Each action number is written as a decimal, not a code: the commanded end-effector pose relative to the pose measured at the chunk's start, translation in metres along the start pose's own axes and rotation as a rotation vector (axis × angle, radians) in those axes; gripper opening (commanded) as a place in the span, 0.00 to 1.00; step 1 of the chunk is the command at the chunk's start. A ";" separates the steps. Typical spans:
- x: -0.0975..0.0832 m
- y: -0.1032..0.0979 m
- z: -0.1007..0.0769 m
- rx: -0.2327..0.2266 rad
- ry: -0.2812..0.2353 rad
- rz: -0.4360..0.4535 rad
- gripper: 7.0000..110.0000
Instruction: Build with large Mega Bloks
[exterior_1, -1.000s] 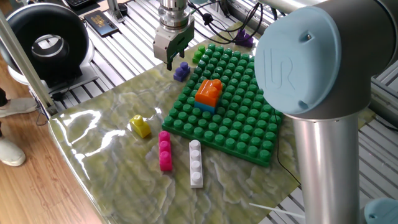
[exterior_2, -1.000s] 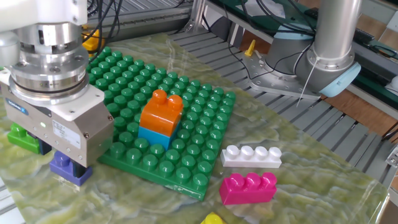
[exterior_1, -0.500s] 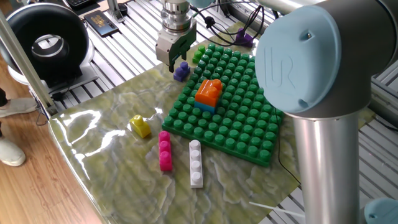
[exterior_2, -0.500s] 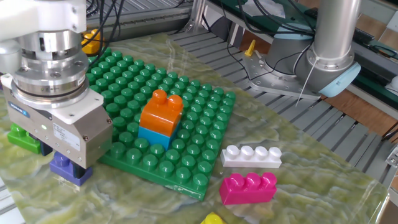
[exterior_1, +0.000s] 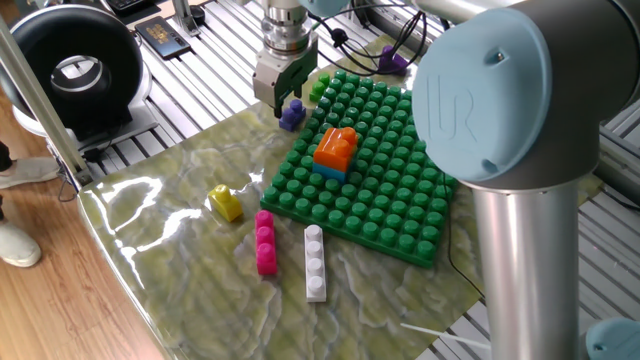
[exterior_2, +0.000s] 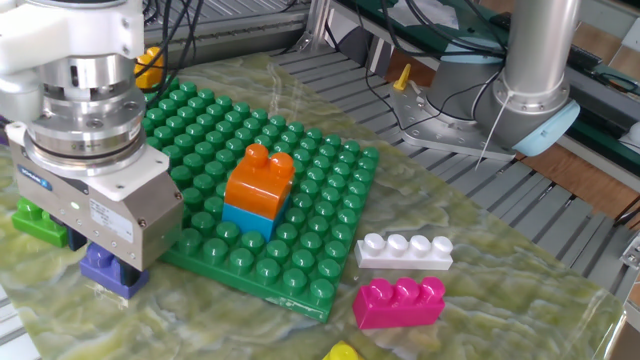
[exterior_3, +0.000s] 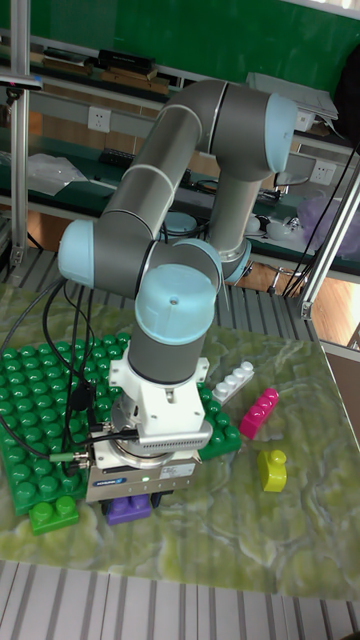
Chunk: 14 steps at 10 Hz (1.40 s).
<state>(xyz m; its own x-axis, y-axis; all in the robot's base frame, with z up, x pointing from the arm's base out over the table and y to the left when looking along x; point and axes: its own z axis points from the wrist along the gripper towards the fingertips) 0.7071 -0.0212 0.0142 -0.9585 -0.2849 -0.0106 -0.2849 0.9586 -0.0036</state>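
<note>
The claw (exterior_1: 286, 101) hangs low over the purple brick (exterior_1: 291, 116), which sits on the marbled mat (exterior_1: 180, 260) of the counter just off one edge of the green baseplate (exterior_1: 390, 200). Its two dark fingers (exterior_1: 277, 98) point down and stand apart, with the purple brick at their tips; whether they touch the brick cannot be told, since from the other side the claw's grey body hides all but the brick's lower part (exterior_2: 108, 270). In the tall fixed view the purple brick (exterior_3: 128, 510) shows as a sliver under the claw body. A lime green brick (exterior_2: 38, 222) lies just beside the purple one, at the baseplate's edge. On the baseplate an orange brick (exterior_1: 335, 148) is stacked on a light blue brick (exterior_1: 328, 169), the pair standing upright among the studs. Off the baseplate, on the mat, a white four-stud brick (exterior_1: 315, 262) and a pink brick (exterior_1: 265, 242) lie side by side near the plate's edge, close but apart, and a small yellow brick (exterior_1: 226, 202) lies a little beyond the pink one.
</note>
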 end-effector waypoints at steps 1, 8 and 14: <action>0.001 0.003 0.002 -0.009 -0.010 -0.006 0.57; 0.005 0.005 0.009 -0.007 -0.011 -0.017 0.57; 0.003 0.001 0.016 -0.001 -0.014 -0.017 0.57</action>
<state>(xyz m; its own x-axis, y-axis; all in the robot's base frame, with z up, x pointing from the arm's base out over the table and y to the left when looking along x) 0.7023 -0.0210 -0.0010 -0.9509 -0.3090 -0.0192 -0.3088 0.9511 -0.0103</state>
